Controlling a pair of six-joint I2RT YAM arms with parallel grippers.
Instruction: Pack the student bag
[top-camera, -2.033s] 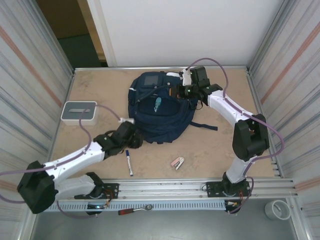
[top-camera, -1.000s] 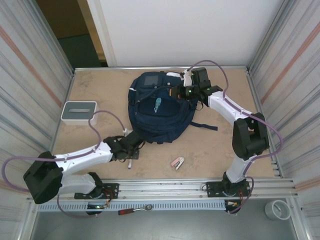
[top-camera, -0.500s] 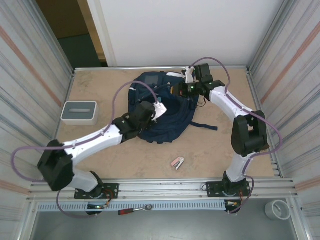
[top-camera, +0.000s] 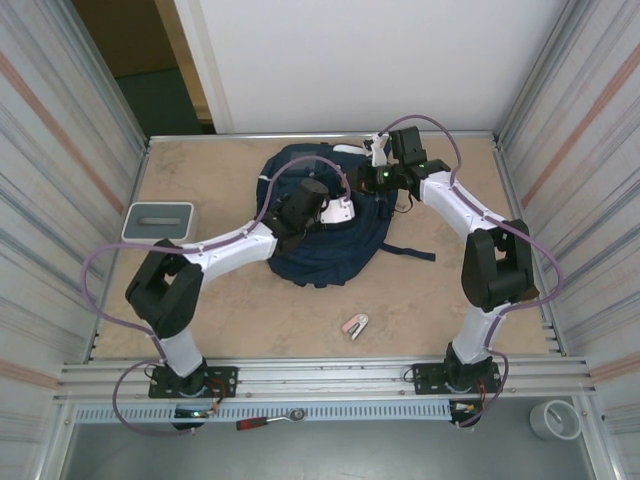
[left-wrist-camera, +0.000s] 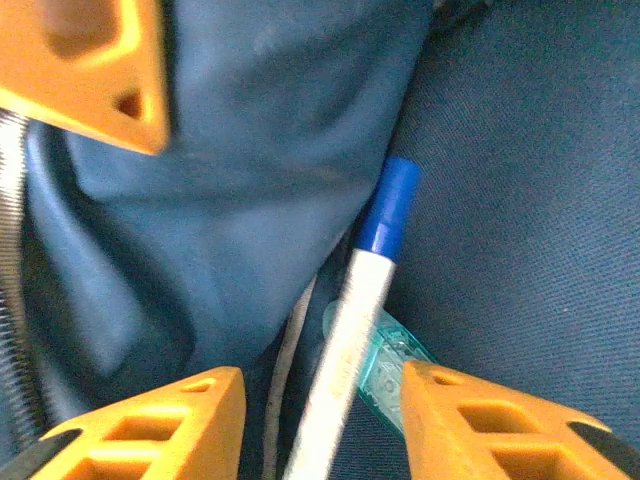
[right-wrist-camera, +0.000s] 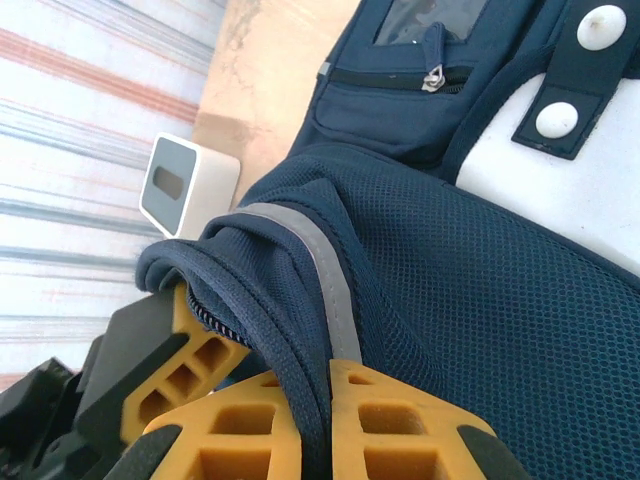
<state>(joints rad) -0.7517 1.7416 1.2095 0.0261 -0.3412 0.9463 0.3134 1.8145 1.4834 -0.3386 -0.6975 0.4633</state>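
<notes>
The student bag (top-camera: 322, 245), navy blue, lies flat at the middle of the table with its mouth held up. My right gripper (top-camera: 353, 181) is shut on the bag's rim (right-wrist-camera: 300, 330), which is pinched between its orange fingers (right-wrist-camera: 400, 430). My left gripper (top-camera: 336, 211) hangs over the bag's mouth, open. A white marker with a blue cap (left-wrist-camera: 366, 300) lies loose between its orange fingers (left-wrist-camera: 150, 425), touching neither. Under the marker a teal clear item (left-wrist-camera: 398, 362) rests on the bag's lining (left-wrist-camera: 250, 180). In the left wrist view my left gripper (left-wrist-camera: 320, 420) looks down into the bag.
A grey-white box (top-camera: 158, 223) stands at the left of the table, also in the right wrist view (right-wrist-camera: 186, 186). A small pink item (top-camera: 354, 325) lies on the bare wood near the front. A dark strap (top-camera: 410, 252) trails right from the bag. Striped, cloth-like walls close both sides.
My left arm lifted the marker off the table front, swung it up over the bag's mouth and opened its jaws, freeing it. The right gripper has kept its hold on the rim.
</notes>
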